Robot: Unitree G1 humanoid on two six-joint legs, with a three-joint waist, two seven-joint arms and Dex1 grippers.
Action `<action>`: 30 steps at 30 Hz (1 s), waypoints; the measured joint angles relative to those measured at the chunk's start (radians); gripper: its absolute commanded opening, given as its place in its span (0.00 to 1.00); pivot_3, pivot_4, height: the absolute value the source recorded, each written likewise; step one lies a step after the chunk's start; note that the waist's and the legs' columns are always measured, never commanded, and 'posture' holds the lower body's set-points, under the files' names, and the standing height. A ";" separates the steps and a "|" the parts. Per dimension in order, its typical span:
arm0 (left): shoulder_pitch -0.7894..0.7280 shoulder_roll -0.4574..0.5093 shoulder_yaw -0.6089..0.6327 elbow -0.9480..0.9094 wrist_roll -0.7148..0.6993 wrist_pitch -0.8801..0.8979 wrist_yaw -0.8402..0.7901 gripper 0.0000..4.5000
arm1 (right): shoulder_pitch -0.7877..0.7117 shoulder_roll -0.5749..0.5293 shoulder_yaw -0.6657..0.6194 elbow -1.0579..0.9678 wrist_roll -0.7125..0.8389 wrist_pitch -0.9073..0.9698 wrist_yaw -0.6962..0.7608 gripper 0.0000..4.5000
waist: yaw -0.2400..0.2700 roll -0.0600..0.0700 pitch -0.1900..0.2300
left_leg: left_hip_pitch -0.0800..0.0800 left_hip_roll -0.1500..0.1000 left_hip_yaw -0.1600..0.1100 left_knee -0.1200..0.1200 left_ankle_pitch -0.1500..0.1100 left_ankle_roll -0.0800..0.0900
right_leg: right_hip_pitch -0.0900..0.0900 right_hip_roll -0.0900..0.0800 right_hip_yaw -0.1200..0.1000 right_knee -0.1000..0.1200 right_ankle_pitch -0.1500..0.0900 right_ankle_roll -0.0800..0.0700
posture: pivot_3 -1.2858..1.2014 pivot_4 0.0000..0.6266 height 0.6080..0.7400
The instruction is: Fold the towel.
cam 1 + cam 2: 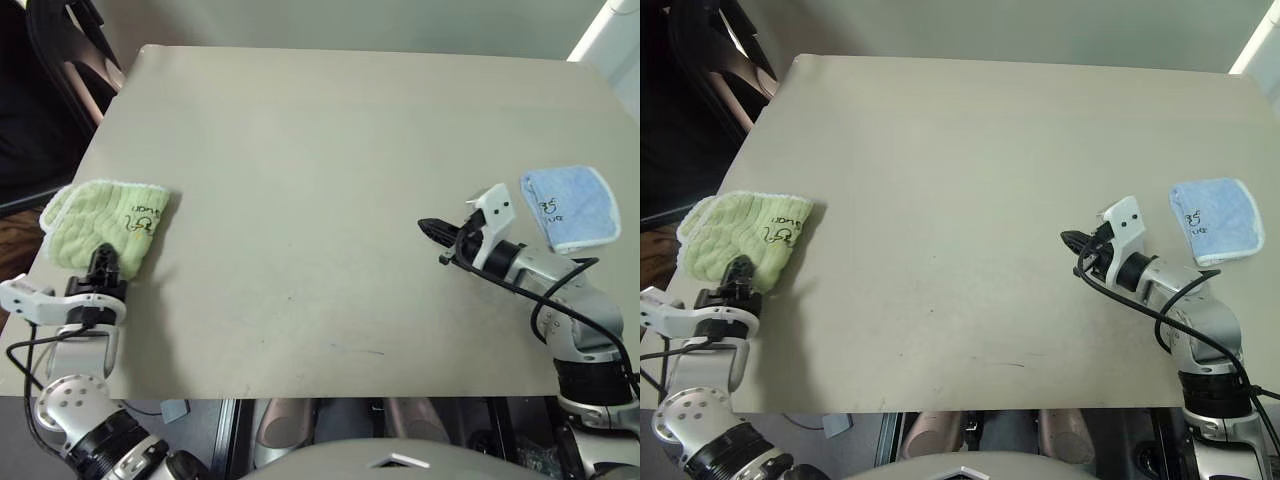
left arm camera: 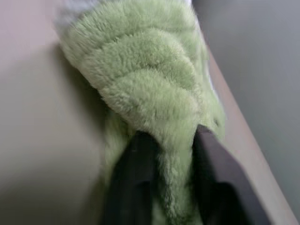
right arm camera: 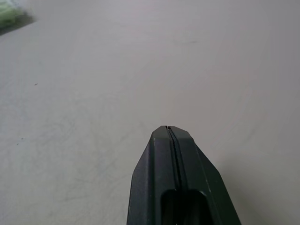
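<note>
While two towels lie on the wide beige counter [image 1: 320, 200], they sit well apart at opposite sides. One light green terry cloth towel [image 1: 105, 222] with white edging and a small dark embroidered mark lies bunched and folded at the counter's left edge, where the left tool [image 1: 104, 262] has its two black fingers [image 2: 133, 178] set around a fold of the pile. One smaller light blue towel [image 1: 570, 205] rests at the right edge. Near it, the right tool [image 1: 432, 229] has its fingers pressed together, pinching nothing.

Towel [image 1: 105, 220] fold hid left gripper [image 2: 173, 187] finger pads; embroidered mark [image 1: 141, 219] too small to read; table [image 1: 330, 150] far right corner cut off.
</note>
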 measured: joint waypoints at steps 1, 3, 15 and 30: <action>0.004 0.000 -0.008 -0.008 -0.014 -0.002 0.001 0.53 | 0.000 0.000 0.001 0.001 -0.001 -0.002 0.002 0.00 | -0.002 0.000 0.000 | 0.001 0.000 0.000 -0.001 0.000 0.000 | 0.000 0.000 0.000 0.000 0.001 -0.001 | 0.52 0.24 0.97; 0.014 0.001 -0.014 -0.015 -0.041 -0.004 0.002 0.69 | 0.000 0.001 0.004 0.001 -0.001 -0.004 0.003 0.00 | -0.006 0.000 0.000 | 0.002 0.001 0.000 -0.002 0.000 0.000 | 0.000 0.001 0.000 0.001 0.001 -0.002 | 0.52 0.24 0.97; 0.219 0.108 -0.128 -0.053 -0.145 0.056 -0.146 0.99 | 0.041 0.019 0.010 -0.042 0.002 0.004 -0.017 0.00 | -0.019 0.000 0.000 | 0.002 0.002 -0.002 -0.002 -0.001 0.001 | -0.001 0.003 0.000 0.000 0.002 -0.002 | 0.52 0.24 0.97; 0.092 0.216 -0.720 -0.235 0.341 -0.046 -0.358 0.99 | 0.015 0.098 0.020 -0.056 0.001 0.010 -0.064 0.00 | -0.012 0.003 -0.001 | -0.004 0.000 -0.003 -0.001 0.000 0.000 | -0.005 0.001 -0.001 0.000 0.005 -0.005 | 0.52 0.24 0.97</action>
